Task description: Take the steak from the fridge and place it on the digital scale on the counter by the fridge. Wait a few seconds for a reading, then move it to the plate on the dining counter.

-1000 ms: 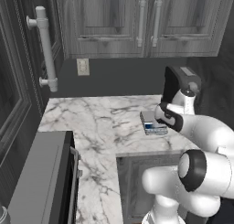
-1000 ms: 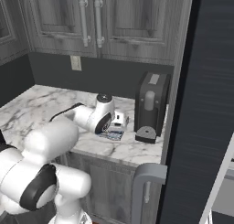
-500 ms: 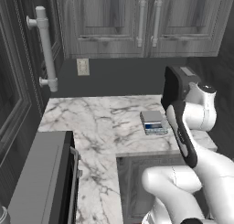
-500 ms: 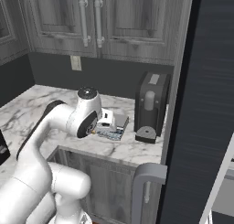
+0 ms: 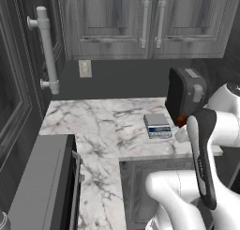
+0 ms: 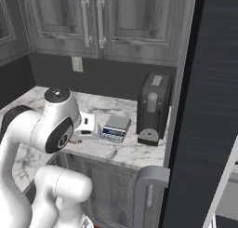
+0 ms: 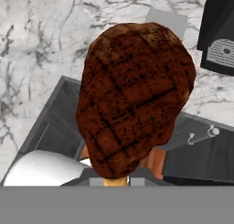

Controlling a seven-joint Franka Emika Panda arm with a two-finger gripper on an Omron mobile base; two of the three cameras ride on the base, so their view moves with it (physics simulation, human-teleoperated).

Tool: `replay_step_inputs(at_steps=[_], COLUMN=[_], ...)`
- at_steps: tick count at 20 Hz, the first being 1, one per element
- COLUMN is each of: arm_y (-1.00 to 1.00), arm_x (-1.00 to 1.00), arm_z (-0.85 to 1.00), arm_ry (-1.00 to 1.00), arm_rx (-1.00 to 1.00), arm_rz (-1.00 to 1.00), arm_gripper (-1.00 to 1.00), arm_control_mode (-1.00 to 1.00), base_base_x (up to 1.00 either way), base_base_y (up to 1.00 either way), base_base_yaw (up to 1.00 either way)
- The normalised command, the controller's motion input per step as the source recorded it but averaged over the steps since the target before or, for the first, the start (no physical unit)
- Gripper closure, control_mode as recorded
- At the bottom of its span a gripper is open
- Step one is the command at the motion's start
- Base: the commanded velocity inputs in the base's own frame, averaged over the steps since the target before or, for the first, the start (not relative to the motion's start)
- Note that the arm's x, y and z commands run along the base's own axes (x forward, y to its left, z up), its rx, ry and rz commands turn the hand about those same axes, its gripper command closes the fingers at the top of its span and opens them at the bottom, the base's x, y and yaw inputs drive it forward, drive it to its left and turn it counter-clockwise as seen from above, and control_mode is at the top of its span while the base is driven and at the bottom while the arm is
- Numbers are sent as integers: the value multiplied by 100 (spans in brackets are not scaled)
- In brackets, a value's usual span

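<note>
The steak [image 7: 135, 97], dark red-brown with grill marks, hangs close to the hand camera with my gripper [image 7: 116, 175] shut on its lower end; the fingertips are hidden behind it. In the right base view my gripper [image 6: 80, 134] is above the counter's [image 6: 125, 152] front edge, just to the near side of the digital scale [image 6: 115, 128]. The scale [image 5: 157, 125] lies flat with nothing on its platform. A corner of the scale [image 7: 167, 19] peeks out above the steak. The fridge [image 6: 214, 97] rises dark at the right.
A tall black boxy appliance [image 5: 185, 95] stands to the right of the scale, beside the fridge. Grey wood-grain wall cupboards [image 5: 145, 22] hang over the counter. A stainless appliance [image 5: 40, 187] sits at lower left. A grey tubular handle [image 6: 148, 183] juts out below the counter edge.
The arm has swung upward and the hand has drawn back from over the scale toward the counter's front edge, with the steak in it. The scale's platform is now uncovered.
</note>
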Motion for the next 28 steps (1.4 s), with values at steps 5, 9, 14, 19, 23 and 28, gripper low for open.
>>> replay_step_inputs(at_steps=[5,9,14,19,23,28], arm_y=[20,16,1,0,0,0], arm_x=[-100,-100,-72,-10,0,0], arm_z=[56,28,-2,-1,0,0], arm_ry=[5,10,7,0,0,0], arm_rx=[0,0,0,0,0,0], arm_rz=[5,0,-1,-1,0,0], arm_gripper=[100,100,100,100,100,100], arm_control_mode=[-100,-100,-100,-100,-100,-100], base_base_x=[0,0,0,0,0,0], base_base_y=[0,0,0,0,0,0], base_base_yaw=[0,0,0,0,0,0])
